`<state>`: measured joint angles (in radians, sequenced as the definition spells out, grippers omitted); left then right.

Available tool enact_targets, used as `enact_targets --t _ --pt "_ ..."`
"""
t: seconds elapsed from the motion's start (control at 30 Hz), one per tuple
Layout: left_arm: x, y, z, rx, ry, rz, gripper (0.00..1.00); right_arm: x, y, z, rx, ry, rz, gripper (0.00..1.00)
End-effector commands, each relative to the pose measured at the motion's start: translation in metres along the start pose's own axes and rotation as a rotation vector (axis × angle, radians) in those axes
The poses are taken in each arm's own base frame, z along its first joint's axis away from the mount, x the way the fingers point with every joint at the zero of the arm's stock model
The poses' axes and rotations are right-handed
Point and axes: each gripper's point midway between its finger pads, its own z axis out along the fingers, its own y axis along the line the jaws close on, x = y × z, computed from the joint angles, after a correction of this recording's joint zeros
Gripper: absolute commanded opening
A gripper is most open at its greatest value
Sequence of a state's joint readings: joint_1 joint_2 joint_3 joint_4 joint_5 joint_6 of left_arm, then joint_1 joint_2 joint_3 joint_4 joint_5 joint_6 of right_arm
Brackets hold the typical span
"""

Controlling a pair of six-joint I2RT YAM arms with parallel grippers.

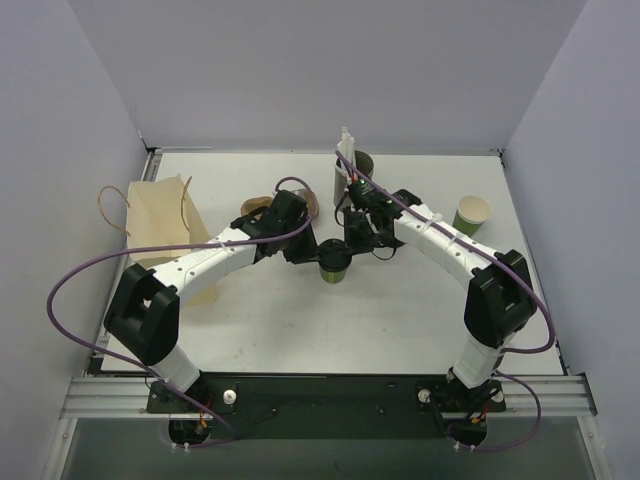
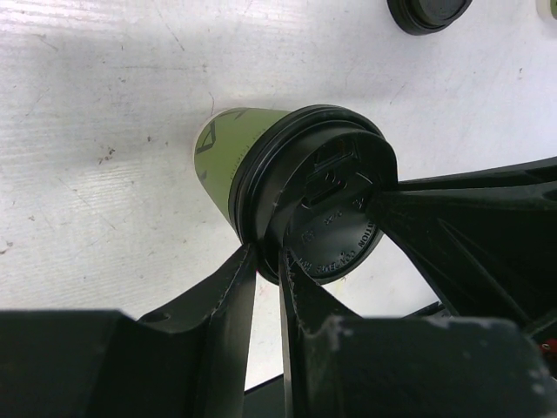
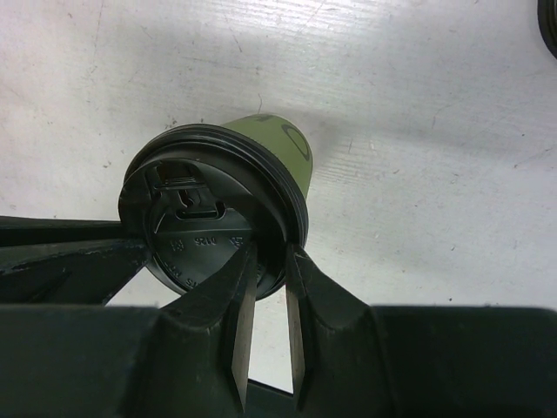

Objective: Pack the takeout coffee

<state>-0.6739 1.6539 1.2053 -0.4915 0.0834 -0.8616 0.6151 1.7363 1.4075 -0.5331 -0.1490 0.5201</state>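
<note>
Near the middle of the white, scuffed tabletop (image 1: pixel 300 330): a small green paper cup (image 1: pixel 335 268), tapered, with a smooth matte wall, upright. On top, a round black plastic lid (image 2: pixel 335 200), glossy, with a ridged rim, raised lettering and a moulded sip slot. Cannot tell whether the base touches the tabletop.

Pinched from two sides. Left gripper (image 2: pixel 268 257) narrow, its black fingers straddling the lid's rim, one outside the edge and one on the lid's top. Right gripper (image 3: pixel 271 252) equally narrow, clamped across the rim on the opposite side.

At the left, an open, standing brown paper bag (image 1: pixel 165 225) with looped cord handles. At the far edge, a tall grey cup (image 1: pixel 345 175) with white straws. At the right, a second green cup (image 1: pixel 472 213), open, pale inside.
</note>
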Motion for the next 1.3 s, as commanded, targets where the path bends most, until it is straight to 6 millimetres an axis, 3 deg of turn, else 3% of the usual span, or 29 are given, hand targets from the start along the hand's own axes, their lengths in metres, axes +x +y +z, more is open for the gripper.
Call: enact_targets --t 0.0,0.3,0.53,0.67,0.87,1.03,1.27 --pt "0.096 0.112 0.046 -0.374 0.262 0.029 0.27 0.068 -0.013 0.026 0.073 0.226 -0.024 0.15" --pt "0.087 0.102 0.042 -0.368 0.251 0.047 0.27 0.098 -0.014 0.043 0.01 0.294 0.057 0.15" --pt "0.08 0.095 0.04 -0.368 0.257 0.068 0.27 0.098 -0.021 0.047 -0.06 0.304 0.153 0.15" --pt "0.075 0.088 0.038 -0.362 0.255 0.079 0.27 0.101 -0.015 0.048 -0.094 0.308 0.17 0.15" --pt "0.068 0.081 0.032 -0.347 0.246 0.096 0.27 0.079 -0.006 0.032 -0.141 0.254 0.197 0.16" --pt "0.061 0.076 0.03 -0.334 0.236 0.108 0.28 0.071 -0.005 0.035 -0.222 0.252 0.286 0.16" --pt "0.059 0.074 0.028 -0.332 0.237 0.121 0.28 0.086 -0.019 0.049 -0.239 0.273 0.37 0.16"
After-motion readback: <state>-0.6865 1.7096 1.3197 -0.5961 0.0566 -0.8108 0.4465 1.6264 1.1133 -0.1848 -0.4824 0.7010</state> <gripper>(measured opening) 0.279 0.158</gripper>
